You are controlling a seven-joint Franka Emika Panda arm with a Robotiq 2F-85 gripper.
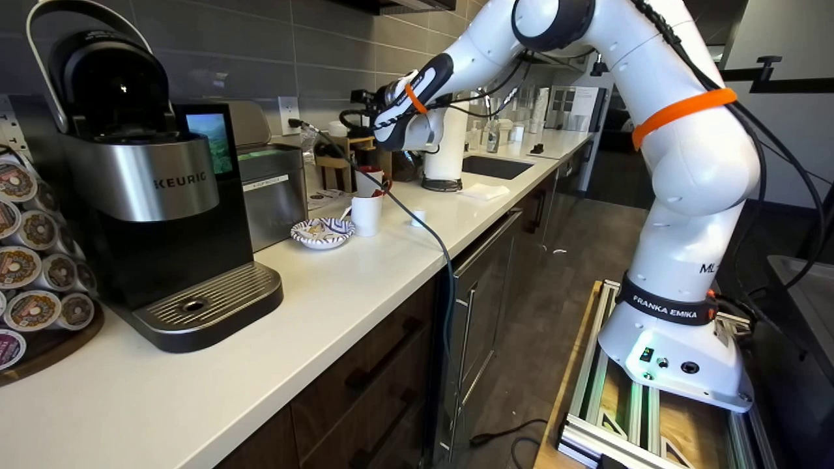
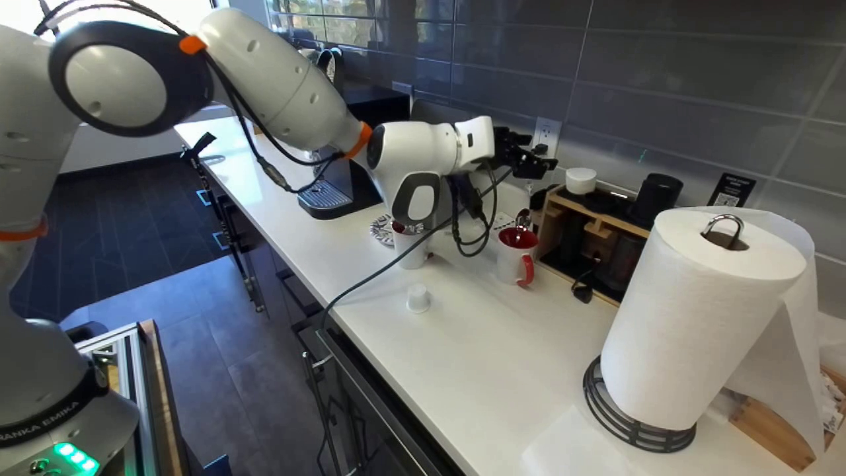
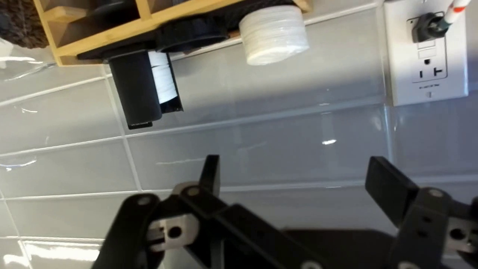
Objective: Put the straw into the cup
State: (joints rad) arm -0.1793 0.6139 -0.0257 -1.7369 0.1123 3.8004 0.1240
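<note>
In an exterior view, left to right: coffee pod rack [image 1: 42,260], Keurig coffee maker [image 1: 163,179] with handle up, steel bin [image 1: 277,198] with lid raised, wall outlet [image 1: 288,112] on the grey tile wall [image 1: 215,71]. Next, patterned dish [image 1: 322,232] on the counter [image 1: 339,286]. Just right of it, upright white mug [image 1: 366,216]. White sliver [image 1: 346,212] at that mug's left side: too small to tell if straw, handle or other, so can't confirm where the straw is. Past it, upright red-handled mug [image 1: 367,185]; what looks like a metal spoon [image 2: 523,221] sticks up from it. Can't tell which is the target cup. Farther right, small white cup [image 1: 419,216] by the dark cable [image 1: 450,280] that droops over the counter edge. Then paper towel roll [image 1: 449,146] upright on its stand, folded paper [image 1: 483,191] just beside it, sink [image 1: 500,167], arm base [image 1: 677,355].

Both exterior views: robot arm [image 2: 423,152] reaches over the counter, its end near the tile wall, higher than both mugs.

Wrist view, left to right: wooden organizer [image 3: 108,35], black holder [image 3: 135,87], white stack [image 3: 274,34], plug [image 3: 427,29] in the outlet. Gripper [image 3: 294,176] has its fingers [image 3: 390,190] spread wide, only tile visible between; nothing held.
</note>
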